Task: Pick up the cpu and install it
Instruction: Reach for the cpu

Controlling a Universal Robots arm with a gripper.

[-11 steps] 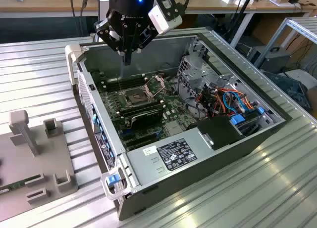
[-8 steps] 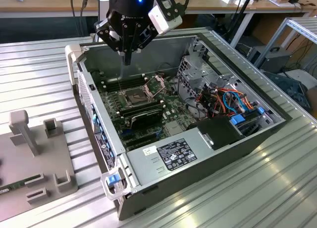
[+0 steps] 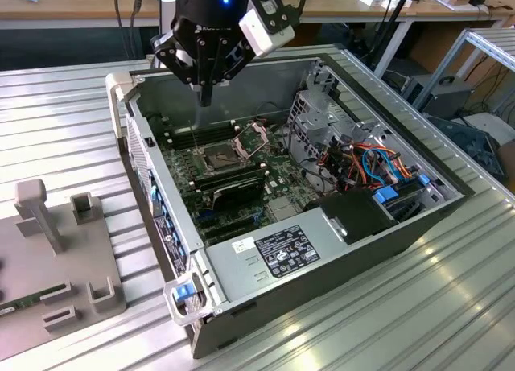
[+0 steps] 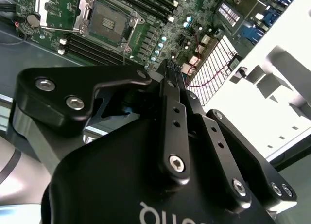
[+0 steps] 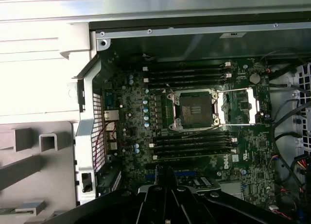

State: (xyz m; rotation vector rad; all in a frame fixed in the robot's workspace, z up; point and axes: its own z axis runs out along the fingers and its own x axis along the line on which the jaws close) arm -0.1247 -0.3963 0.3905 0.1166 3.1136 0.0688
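My gripper [image 3: 205, 97] hangs over the open computer case [image 3: 418, 226], above the motherboard [image 3: 273, 182]. Its black fingers [image 4: 169, 71] meet at the tips, shut, with nothing visible between them. Below and slightly ahead lies the dark square socket [image 5: 194, 109], its shiny hinged frame [image 5: 238, 105] swung open beside it. The socket bed [image 4: 108, 21] looks bare and dark. The cpu is out of view. In the first wrist view the gripper [image 5: 165, 190] shows as dark fingertips over the board's slots.
Long black memory slots [image 5: 189, 73] flank the socket on both sides. A drive cage [image 3: 322, 113], orange and blue cables [image 3: 374, 166] and a power supply [image 3: 282, 254] crowd the exterior view's right. A grey fixture [image 3: 56, 250] with pegs and slots sits on the ribbed table [image 3: 48, 121].
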